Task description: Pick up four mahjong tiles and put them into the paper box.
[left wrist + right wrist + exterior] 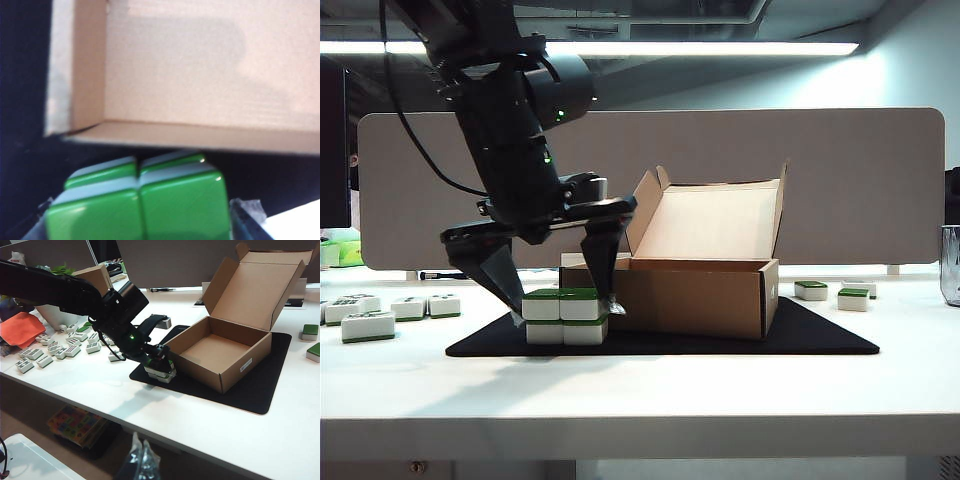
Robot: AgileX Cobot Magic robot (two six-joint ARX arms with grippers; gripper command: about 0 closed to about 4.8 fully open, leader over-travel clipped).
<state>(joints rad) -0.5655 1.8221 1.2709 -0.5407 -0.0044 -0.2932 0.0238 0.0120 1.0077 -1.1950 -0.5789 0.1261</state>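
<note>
Left tool is straddling the stacked mahjong tiles beside the paper box — fingers spread wide; right tool — shut and empty.

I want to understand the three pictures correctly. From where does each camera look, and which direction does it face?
Exterior view: table height, facing the box front-on; shows the left pincer open astride the stacked tiles.
Left wrist view: on the left arm, looking down on the tiles' green tops beside the box wall.
Right wrist view: raised aside, overlooking the table; its own right pincer appears shut.
All share tiles and box.
</note>
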